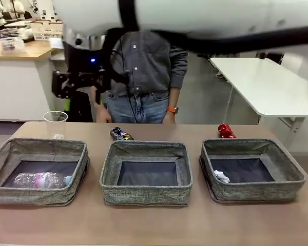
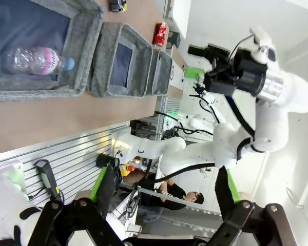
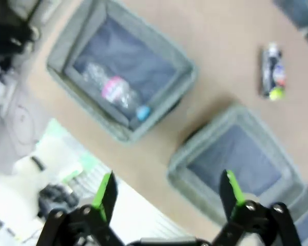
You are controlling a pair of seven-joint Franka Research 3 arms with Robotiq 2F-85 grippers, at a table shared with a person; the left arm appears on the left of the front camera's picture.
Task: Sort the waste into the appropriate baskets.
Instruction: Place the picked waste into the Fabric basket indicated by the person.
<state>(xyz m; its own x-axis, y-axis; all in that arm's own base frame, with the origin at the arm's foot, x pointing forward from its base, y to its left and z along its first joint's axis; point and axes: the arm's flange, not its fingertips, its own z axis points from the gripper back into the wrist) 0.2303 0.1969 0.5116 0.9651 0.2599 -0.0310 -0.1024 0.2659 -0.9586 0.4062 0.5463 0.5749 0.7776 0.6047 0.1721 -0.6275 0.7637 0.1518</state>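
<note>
Three grey woven baskets stand in a row: left [image 1: 0, 159], middle [image 1: 109, 177], right [image 1: 285, 169]. A clear bottle with a pink label [image 1: 41, 180] [image 2: 33, 60] [image 3: 115, 92] lies in the left one, and a white paper wad [image 1: 222, 177] lies in the right one. Behind the baskets, on the table, are a clear cup [image 1: 55, 123], a dark patterned can [image 1: 121, 134] [image 3: 272, 72] and a red can [image 1: 226, 131] [image 2: 159, 34]. My right gripper [image 1: 65, 100] [image 2: 195, 72] [image 3: 168, 192] hangs open and empty high above the left side. My left gripper [image 2: 164, 189] is open and empty, off to the table's side.
A person stands at the far edge with one hand [image 1: 169, 117] resting by the table. The right arm's white link [image 1: 195, 15] crosses the top of the front view. A white table [image 1: 262, 82] stands behind on the right.
</note>
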